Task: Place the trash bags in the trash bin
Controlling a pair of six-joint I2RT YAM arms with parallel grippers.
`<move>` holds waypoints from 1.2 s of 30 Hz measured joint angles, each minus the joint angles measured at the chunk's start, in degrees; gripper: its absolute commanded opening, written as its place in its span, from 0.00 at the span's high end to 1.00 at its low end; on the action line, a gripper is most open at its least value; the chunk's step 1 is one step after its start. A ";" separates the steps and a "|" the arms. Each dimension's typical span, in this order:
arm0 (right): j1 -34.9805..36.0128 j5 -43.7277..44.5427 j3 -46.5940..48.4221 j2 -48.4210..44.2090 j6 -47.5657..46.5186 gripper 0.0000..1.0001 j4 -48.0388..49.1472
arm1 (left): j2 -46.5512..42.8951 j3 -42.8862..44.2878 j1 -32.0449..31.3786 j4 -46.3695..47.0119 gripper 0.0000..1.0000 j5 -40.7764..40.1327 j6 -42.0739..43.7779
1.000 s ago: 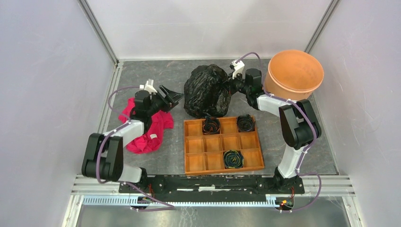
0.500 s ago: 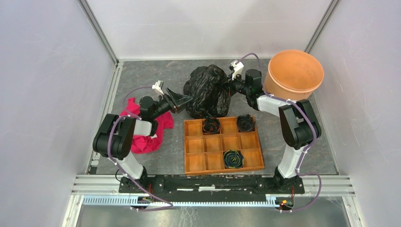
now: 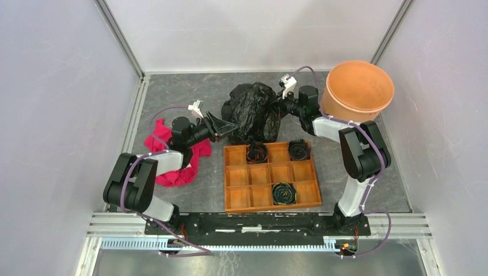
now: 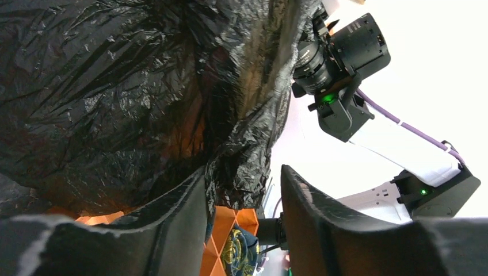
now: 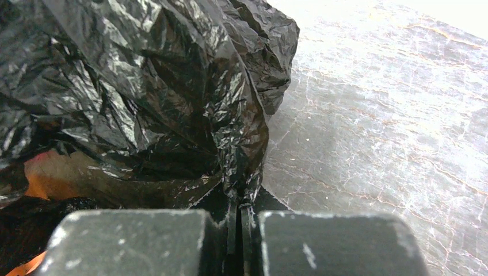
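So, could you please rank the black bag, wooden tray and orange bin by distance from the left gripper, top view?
1. Black bag, at the tips of the left gripper.
2. Wooden tray, just to its right.
3. Orange bin, far right, at the back.

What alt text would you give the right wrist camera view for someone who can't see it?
The right gripper is shut on a pinched fold of the crinkly black trash bag, which fills the left side of the picture. Bare grey table shows on the right.
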 measured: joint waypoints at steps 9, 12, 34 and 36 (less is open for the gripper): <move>0.00 1.20 -0.68 0.00 -1.01 1.00 -2.01 | 0.09 6.29 -1.03 -14.93 0.98 -4.28 6.54; 0.00 4.59 0.81 0.00 -1.20 1.00 -7.37 | -1.97 11.96 -1.03 -26.56 0.98 -9.75 11.65; 7.08 6.12 -5.05 -49.20 -5.03 1.00 11.76 | -27.85 43.67 -6.19 -56.92 0.98 -43.54 34.14; 7.08 6.62 -7.98 -42.71 -5.16 0.99 11.91 | -25.35 36.46 -5.79 -58.14 0.98 -44.26 34.12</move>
